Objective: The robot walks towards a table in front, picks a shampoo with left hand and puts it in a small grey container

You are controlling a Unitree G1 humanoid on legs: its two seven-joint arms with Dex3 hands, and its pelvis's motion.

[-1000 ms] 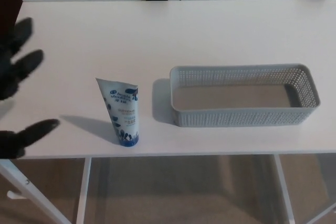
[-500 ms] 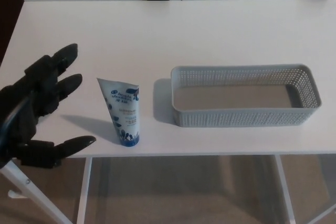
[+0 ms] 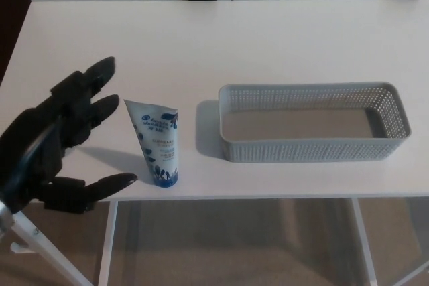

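Two things: a white and blue shampoo tube (image 3: 159, 145) and a long grey perforated plastic basket (image 3: 312, 149), on the white table (image 3: 201, 38).
Tube: upright, cap down, near edge, left of basket.
Black left hand (image 3: 57, 140): fingers spread, empty, just left of tube.

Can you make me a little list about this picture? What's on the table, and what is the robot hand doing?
table: white table
shampoo: blue-and-white shampoo tube, standing on its cap near the front edge
container: grey container, empty, to the right of the tube
hand: left robot hand, open, fingers spread, beside the tube, not holding it
job so far: tube not yet picked up
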